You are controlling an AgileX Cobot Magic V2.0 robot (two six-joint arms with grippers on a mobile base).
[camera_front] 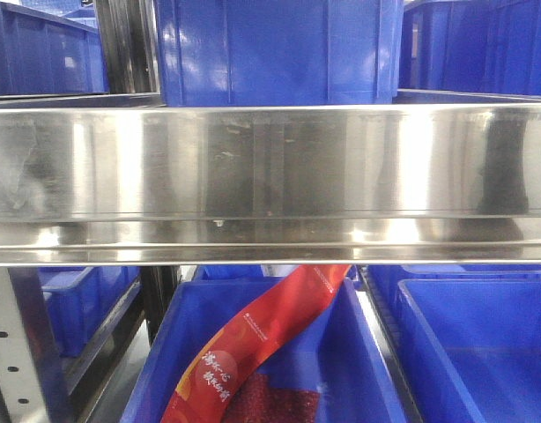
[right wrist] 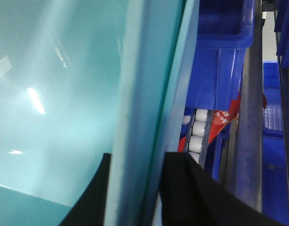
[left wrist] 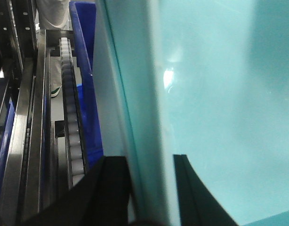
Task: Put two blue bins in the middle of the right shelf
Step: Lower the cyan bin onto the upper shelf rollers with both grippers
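In the front view a blue bin (camera_front: 279, 48) stands just above the steel shelf beam (camera_front: 270, 176); neither gripper shows there. In the left wrist view my left gripper (left wrist: 147, 160) is shut on the upright wall of a pale blue-green looking bin (left wrist: 220, 70), one black finger on each side of the wall. In the right wrist view my right gripper (right wrist: 140, 157) is shut the same way on a bin wall (right wrist: 64, 70) of the same colour. I cannot tell whether both walls belong to one bin.
Below the beam, a blue bin (camera_front: 359, 352) holds a red packet (camera_front: 253, 352), with another blue bin (camera_front: 482, 344) to its right. Roller tracks run beside the held walls (left wrist: 69, 94) (right wrist: 198, 132). More blue bins sit on the shelves (right wrist: 220, 61). A person's legs (left wrist: 52, 14) stand beyond.
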